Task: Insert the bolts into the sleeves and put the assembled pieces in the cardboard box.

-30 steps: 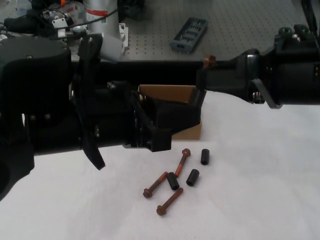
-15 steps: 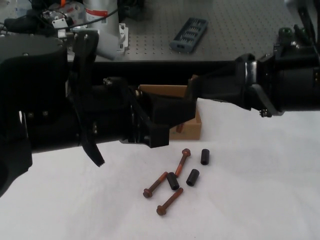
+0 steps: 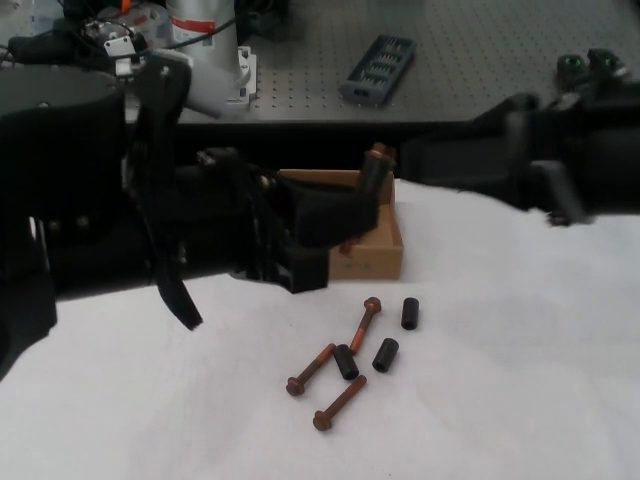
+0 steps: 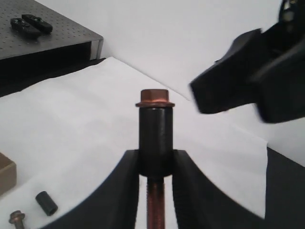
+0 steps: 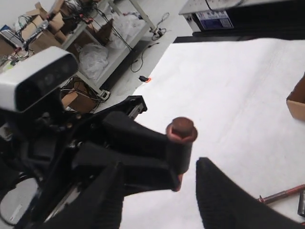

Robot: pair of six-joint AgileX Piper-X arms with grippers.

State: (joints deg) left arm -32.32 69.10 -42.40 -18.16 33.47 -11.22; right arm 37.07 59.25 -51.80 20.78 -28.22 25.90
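My left gripper (image 4: 156, 161) is shut on a black sleeve (image 4: 155, 138), held upright with a copper bolt (image 4: 154, 98) through it, head on top. In the high view this assembled piece (image 3: 374, 172) hangs above the cardboard box (image 3: 372, 258), at the tip of the left gripper (image 3: 358, 207). My right gripper (image 5: 159, 167) stands open, its fingers to one side of the bolt head (image 5: 181, 130) without touching it. From the high view, the right gripper (image 3: 408, 160) sits just right of the piece. Three loose bolts (image 3: 365, 324) and three loose sleeves (image 3: 385, 354) lie on the white cloth.
Behind the cloth is a perforated metal bench with a blue-grey rack (image 3: 378, 64) and a white and grey device (image 3: 205, 55). Both black arms reach in over the cloth's back half. Open white cloth lies at the front and to the right of the loose parts.
The right gripper carried a bolt leftward to the sleeve in the left gripper. The bolt now sits in that sleeve and the right fingers have opened off it.
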